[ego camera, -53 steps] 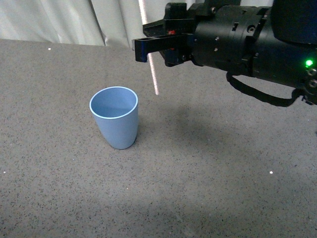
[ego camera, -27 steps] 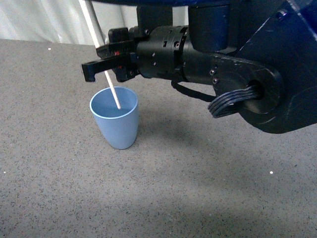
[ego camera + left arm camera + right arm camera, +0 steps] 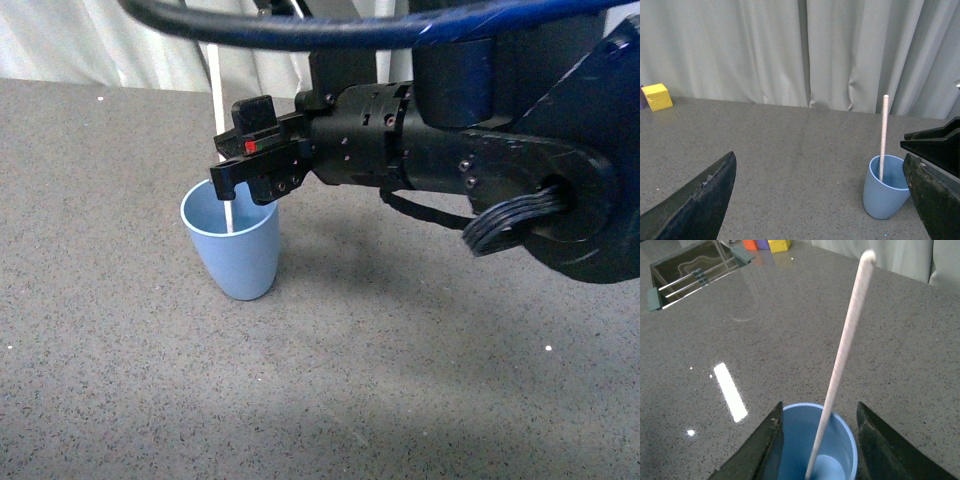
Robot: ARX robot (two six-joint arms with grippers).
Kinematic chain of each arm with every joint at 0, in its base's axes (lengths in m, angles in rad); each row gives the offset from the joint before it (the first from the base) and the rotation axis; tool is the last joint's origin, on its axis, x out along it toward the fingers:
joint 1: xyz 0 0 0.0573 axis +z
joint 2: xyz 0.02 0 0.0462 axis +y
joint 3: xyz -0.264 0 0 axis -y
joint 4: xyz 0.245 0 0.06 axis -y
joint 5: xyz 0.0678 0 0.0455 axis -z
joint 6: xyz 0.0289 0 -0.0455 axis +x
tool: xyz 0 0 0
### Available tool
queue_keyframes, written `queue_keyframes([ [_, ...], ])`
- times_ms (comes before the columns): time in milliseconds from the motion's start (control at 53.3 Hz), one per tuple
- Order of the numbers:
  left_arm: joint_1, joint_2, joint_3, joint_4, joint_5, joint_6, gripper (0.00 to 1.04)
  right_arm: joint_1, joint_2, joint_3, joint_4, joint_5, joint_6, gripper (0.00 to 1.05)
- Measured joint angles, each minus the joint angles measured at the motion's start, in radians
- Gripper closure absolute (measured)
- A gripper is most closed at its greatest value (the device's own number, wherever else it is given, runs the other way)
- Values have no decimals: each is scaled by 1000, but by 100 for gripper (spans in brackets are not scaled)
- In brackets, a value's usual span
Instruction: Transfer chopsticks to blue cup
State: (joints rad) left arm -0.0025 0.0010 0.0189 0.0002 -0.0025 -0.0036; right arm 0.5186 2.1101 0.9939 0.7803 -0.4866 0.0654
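Note:
The light blue cup [image 3: 234,255] stands upright on the grey table. The cream chopstick [image 3: 219,130] stands nearly upright in it, its lower end on the cup's bottom. My right gripper [image 3: 240,150] hovers just above the cup rim, open. In the right wrist view its fingers [image 3: 760,450] are spread on either side of the chopstick [image 3: 840,365] and the cup [image 3: 847,440], not touching the stick. My left gripper [image 3: 815,210] is open and empty, well above the table, with the cup [image 3: 882,197] and the chopstick [image 3: 884,135] by one of its fingers.
A yellow block [image 3: 656,96] sits far off by the curtain. Yellow and orange blocks [image 3: 775,244] and a dark wire rack [image 3: 695,270] show at the far edge in the right wrist view. A grey curtain [image 3: 800,50] closes the back.
My right gripper carried the chopstick leftward to above the cup, lowered its end into the cup, and now stands open around it.

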Motion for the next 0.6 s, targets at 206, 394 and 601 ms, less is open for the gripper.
queue_keyframes([
  [206,0,0,0,0,0,0,7,-54,-121,-105,34,108,26,25],
  [394,0,0,0,0,0,0,7,-169,-257,-216,-32,309,63,10],
  [601,0,0,0,0,0,0,7,-347,-463,-400,-156,518,60,9],
])
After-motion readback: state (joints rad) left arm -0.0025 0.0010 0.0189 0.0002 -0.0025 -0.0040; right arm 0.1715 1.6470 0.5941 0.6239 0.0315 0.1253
